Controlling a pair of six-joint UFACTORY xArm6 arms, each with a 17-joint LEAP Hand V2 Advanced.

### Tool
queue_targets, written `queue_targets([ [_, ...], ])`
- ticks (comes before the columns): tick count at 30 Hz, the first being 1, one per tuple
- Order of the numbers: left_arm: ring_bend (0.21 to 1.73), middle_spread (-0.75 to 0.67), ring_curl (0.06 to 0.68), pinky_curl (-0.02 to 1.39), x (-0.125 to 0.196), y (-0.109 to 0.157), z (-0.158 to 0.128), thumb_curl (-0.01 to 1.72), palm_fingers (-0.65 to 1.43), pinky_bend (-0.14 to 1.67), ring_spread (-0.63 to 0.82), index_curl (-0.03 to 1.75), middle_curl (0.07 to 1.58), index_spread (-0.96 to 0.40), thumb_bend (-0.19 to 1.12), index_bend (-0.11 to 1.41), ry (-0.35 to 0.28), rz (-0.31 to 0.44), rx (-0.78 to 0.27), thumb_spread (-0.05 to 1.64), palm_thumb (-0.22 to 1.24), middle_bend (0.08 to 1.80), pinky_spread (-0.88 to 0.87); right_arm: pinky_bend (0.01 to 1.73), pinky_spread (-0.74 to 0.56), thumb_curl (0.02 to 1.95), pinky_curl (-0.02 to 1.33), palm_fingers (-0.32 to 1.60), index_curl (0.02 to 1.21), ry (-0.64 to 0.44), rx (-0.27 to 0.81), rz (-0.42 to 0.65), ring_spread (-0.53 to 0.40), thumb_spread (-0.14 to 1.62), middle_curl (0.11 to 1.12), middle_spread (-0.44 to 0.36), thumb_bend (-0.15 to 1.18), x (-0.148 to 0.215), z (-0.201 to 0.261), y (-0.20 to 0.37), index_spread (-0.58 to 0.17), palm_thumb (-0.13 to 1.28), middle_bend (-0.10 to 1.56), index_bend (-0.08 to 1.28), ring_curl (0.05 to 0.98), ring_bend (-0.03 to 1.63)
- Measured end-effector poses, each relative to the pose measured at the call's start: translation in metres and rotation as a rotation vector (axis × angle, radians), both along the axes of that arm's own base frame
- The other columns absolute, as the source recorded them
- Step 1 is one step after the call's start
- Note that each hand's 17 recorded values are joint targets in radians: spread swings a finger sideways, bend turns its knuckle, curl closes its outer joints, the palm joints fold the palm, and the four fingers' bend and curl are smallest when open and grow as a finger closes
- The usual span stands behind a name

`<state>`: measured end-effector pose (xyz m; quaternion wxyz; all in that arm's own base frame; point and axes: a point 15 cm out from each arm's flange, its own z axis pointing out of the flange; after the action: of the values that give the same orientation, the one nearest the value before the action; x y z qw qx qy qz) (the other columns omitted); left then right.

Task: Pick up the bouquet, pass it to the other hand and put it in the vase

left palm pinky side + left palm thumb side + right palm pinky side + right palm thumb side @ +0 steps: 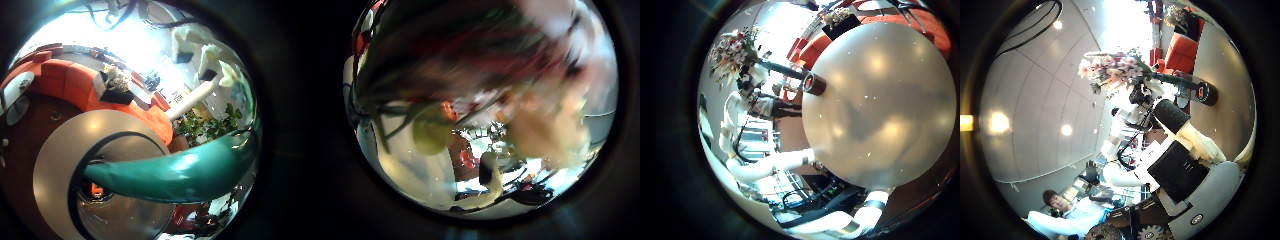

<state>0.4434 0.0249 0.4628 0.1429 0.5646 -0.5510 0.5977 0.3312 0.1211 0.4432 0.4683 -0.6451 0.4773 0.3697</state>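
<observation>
The bouquet (1113, 66), a bunch of pale flowers with leaves, is held up in the air by my left hand (1146, 112), whose fingers are curled round the stems. It also shows in the right little finger side palm view (735, 47), above the left hand (765, 97). In the left thumb side palm view the blossoms and stems (470, 90) fill the picture, close to the palm. The vase (815, 82), a dark cylinder, stands near the edge of the round table (885, 100); it also shows in the right thumb side palm view (1203, 93).
In the left little finger side palm view the bouquet's green bundle of stems crosses over the round table (65, 165), with leaves (205, 125) beside it. A curved couch (75, 85) stands beyond the table.
</observation>
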Motion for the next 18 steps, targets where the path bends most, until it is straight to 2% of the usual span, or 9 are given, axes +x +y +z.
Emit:
queue_targets([
  [3,0.74,0.45,0.222,0.38,-0.006,0.008,0.020,0.43,-0.24,0.41,0.46,0.76,0.41,-0.01,-0.04,0.04,-0.041,0.030,-0.027,0.92,0.11,0.28,0.47,0.47,0.47,0.56,0.29,0.38,0.35,-0.009,0.000,0.003,0.038,1.00,0.36,-0.046,-0.02,-0.001,0.001,0.001,-0.334,0.79,0.26,0.18,0.214,0.59],
  [6,0.69,0.50,0.206,0.35,-0.018,0.013,0.035,0.41,-0.20,0.36,0.51,0.64,0.38,0.08,-0.04,0.06,-0.059,0.040,-0.027,0.91,0.10,0.24,0.51,0.47,0.47,0.56,0.28,0.39,0.35,-0.012,0.002,0.008,0.038,1.00,0.36,-0.065,-0.02,-0.002,0.002,0.002,-0.335,0.79,0.25,0.18,0.211,0.59],
  [14,0.61,0.54,0.182,0.32,-0.058,0.000,0.081,0.37,-0.12,0.29,0.57,0.42,0.34,0.14,-0.03,0.11,-0.116,0.044,0.023,0.90,0.10,0.18,0.54,0.46,0.47,0.56,0.26,0.40,0.36,-0.041,0.011,0.035,0.038,1.00,0.36,-0.088,-0.02,-0.005,0.006,0.011,-0.332,0.79,0.24,0.19,0.203,0.57],
  [16,0.59,0.54,0.180,0.32,-0.074,-0.009,0.087,0.36,-0.09,0.27,0.57,0.40,0.33,0.15,-0.03,0.13,-0.111,0.041,0.043,0.91,0.11,0.18,0.54,0.45,0.47,0.56,0.26,0.41,0.36,-0.056,0.009,0.042,0.038,1.00,0.36,-0.095,-0.02,-0.006,0.008,0.013,-0.333,0.79,0.24,0.19,0.201,0.57],
  [18,0.58,0.53,0.177,0.31,-0.092,-0.019,0.086,0.36,-0.07,0.26,0.58,0.38,0.33,0.16,-0.02,0.14,-0.070,0.045,0.069,0.92,0.13,0.18,0.54,0.44,0.47,0.56,0.25,0.41,0.37,-0.069,0.004,0.051,0.038,1.00,0.37,-0.099,-0.02,-0.009,0.011,0.017,-0.332,0.79,0.24,0.19,0.199,0.56],
])
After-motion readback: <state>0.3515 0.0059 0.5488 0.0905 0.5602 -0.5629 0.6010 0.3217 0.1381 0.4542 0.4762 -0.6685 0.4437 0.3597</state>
